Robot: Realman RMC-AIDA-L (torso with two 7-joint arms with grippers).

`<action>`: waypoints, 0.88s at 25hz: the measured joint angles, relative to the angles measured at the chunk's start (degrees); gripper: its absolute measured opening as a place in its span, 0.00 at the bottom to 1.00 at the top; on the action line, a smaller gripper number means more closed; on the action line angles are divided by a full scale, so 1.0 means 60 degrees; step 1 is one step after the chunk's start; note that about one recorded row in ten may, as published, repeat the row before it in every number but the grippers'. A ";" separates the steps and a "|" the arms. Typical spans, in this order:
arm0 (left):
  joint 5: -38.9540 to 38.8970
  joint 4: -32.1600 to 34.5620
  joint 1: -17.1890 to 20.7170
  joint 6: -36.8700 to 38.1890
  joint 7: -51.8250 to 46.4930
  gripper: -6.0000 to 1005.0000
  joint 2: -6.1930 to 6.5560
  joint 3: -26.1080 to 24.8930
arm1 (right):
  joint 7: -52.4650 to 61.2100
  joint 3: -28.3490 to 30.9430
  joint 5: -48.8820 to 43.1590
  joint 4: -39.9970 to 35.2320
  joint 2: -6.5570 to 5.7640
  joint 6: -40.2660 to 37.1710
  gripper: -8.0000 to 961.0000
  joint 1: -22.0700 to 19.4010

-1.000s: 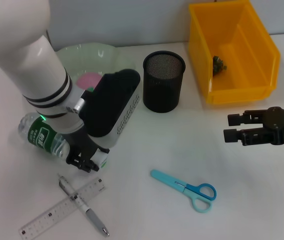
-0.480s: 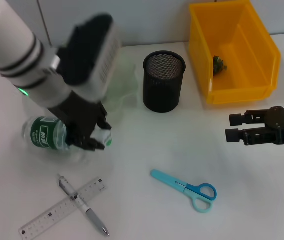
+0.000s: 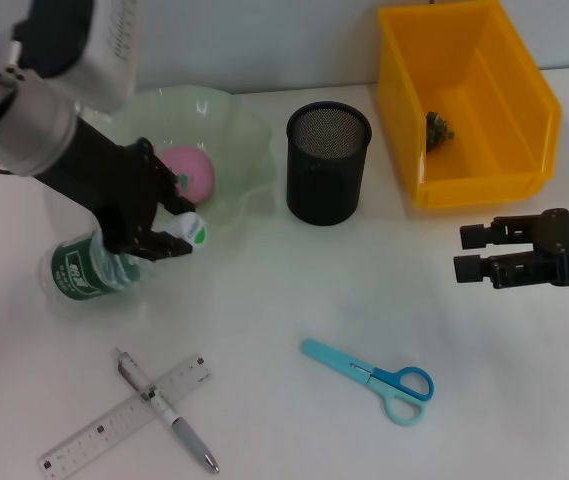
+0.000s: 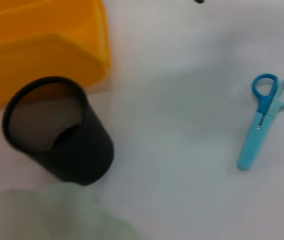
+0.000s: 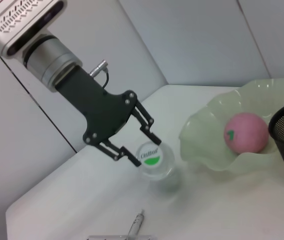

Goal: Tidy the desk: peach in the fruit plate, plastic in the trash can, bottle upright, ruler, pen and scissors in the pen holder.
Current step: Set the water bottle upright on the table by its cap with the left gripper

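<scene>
Swinging up fast, the left gripper (image 3: 169,235) has hauled the bottle (image 3: 94,268) from lying flat on the table (image 3: 294,420) a second ago to partly raised now, its fingers clamped on the neck just under the white cap. Half a second back it was still tipped well over, so the lift is still under way; the right wrist view shows the base close to the table, cap end up, though it's not fully settled yet. Probably the bottle still needs tipping further upright before letting go.

That move also uncovers the fruit plate (image 3: 234,135) with the pink peach (image 3: 189,170) sitting in it, so that bit looks sorted. Something small and dark lies in the yellow trash can (image 3: 524,130), likely the plastic.

Still out on the table: the scissors (image 3: 372,379), and the ruler (image 3: 124,417) with the pen (image 3: 167,410) crossed over it. The pen holder (image 3: 328,163) looks empty. The right gripper (image 3: 467,254) hangs off to the right, fingers apart, holding nothing.
</scene>
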 joint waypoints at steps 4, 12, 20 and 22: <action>0.0036 0.0146 0.0162 0.0279 -0.0089 0.41 0.0077 -0.0595 | -0.0036 -0.0032 0.0000 0.0003 -0.0001 -0.0005 0.82 0.0033; 0.0049 0.0464 0.0648 0.0638 -0.0092 0.41 0.0301 -0.1703 | -0.0051 -0.0085 -0.0014 0.0038 0.0005 -0.0020 0.82 0.0120; -0.0051 0.1405 0.1269 0.0946 -0.0090 0.41 0.0398 -0.2364 | -0.0036 -0.0088 -0.0015 0.0030 0.0064 -0.0020 0.82 0.0227; -0.0055 0.1649 0.1359 0.1014 -0.0091 0.41 0.0398 -0.2443 | -0.0024 -0.0088 -0.0014 0.0030 0.0068 -0.0019 0.82 0.0243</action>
